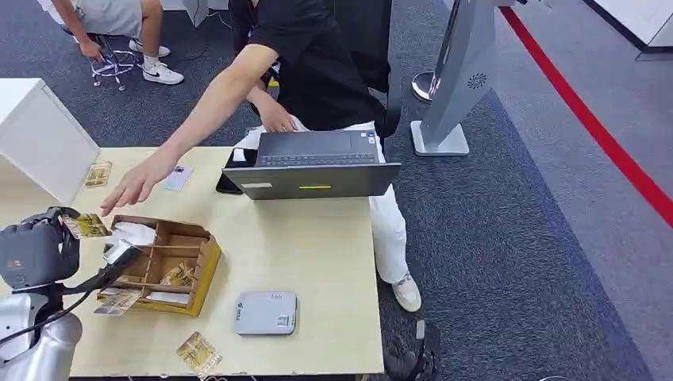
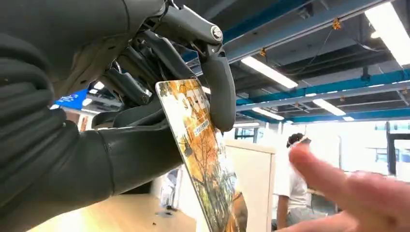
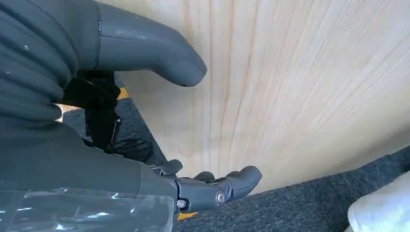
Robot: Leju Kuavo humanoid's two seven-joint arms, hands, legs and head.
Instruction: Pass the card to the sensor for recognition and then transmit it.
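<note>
The card is pinched in the left hand, raised above the worktop's left edge beside the wooden box. A person's hand reaches toward it, just apart. The grey sensor lies near the front edge, well apart from the card. The right hand holds nothing, fingers loosely spread beside wood.
</note>
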